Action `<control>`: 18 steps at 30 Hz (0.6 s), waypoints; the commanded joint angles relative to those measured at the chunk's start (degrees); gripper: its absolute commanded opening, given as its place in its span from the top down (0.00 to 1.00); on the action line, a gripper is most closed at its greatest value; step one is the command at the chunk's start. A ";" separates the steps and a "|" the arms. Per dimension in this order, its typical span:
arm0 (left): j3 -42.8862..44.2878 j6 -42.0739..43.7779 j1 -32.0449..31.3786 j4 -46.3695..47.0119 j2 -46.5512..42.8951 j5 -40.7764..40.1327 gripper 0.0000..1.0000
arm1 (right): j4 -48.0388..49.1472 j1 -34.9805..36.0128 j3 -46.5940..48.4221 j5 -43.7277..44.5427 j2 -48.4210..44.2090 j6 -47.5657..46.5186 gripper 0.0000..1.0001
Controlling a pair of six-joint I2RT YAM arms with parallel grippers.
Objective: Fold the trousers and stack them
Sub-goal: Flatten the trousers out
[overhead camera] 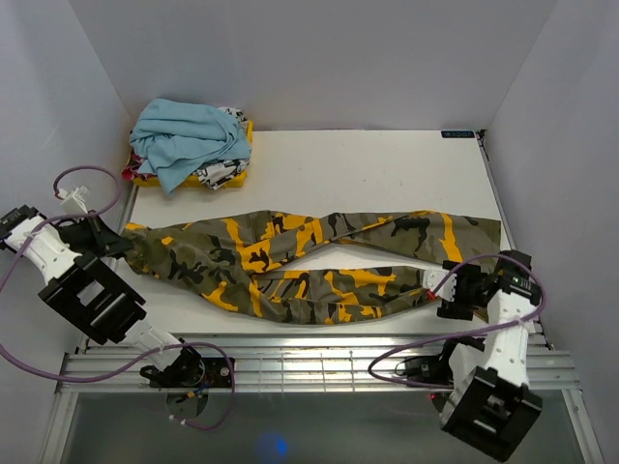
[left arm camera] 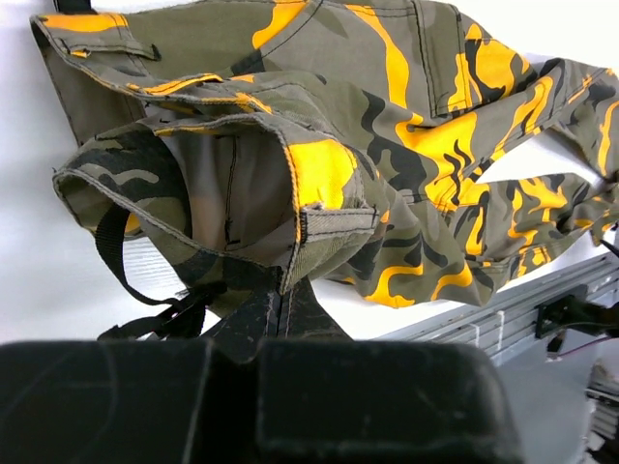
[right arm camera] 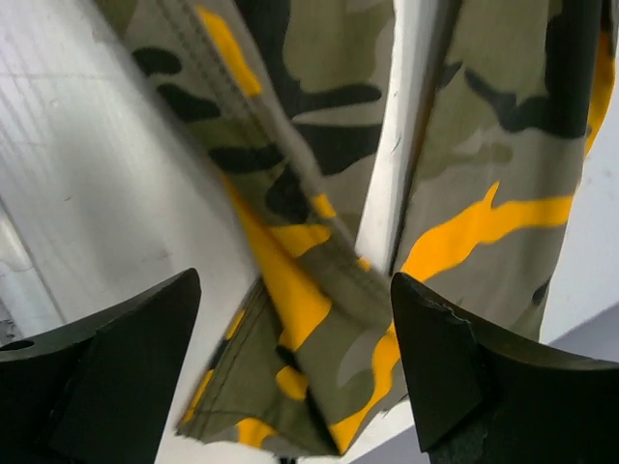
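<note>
Fingers [right arm camera: 116,358] of right gripper [right arm camera: 295,324] gape astride a hem of the olive-orange-black camouflage fabric trousers [overhead camera: 309,266]; left gripper [overhead camera: 116,242] pinches the waistband; a shallow grab could slip, skewing the fold

White table [overhead camera: 387,174], slatted metal rail [overhead camera: 319,362] along its near edge. Trousers [overhead camera: 290,256] stretch across the near half, waist at the left edge and legs running toward the right edge. The legs are split, with a wedge of bare table between them, and the near leg lies close to the near edge. In the far-left corner sits a yellow bin of printed clothes [overhead camera: 224,174], with a blue garment [overhead camera: 184,140] heaped on it. There is a small label [overhead camera: 457,133] at the far-right corner.
</note>
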 commanded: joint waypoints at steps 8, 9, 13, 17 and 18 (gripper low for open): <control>4.40 -15.73 -0.06 1.44 8.65 2.96 1.00 | 13.33 15.12 6.20 5.32 13.32 6.36 0.11; 4.49 -18.19 -0.15 2.58 11.01 3.04 1.00 | 14.30 16.60 4.79 7.07 12.97 6.01 0.12; 5.19 -30.22 -1.90 11.87 15.41 3.75 1.00 | 19.48 18.29 -1.98 11.39 13.49 3.46 0.20; 6.16 -36.73 -8.48 20.59 15.87 -1.60 0.97 | 23.00 18.38 -1.04 14.55 19.37 6.69 0.57; 6.25 -37.80 -9.63 22.00 15.61 -2.74 0.92 | 22.92 18.38 0.46 15.17 22.78 7.93 0.66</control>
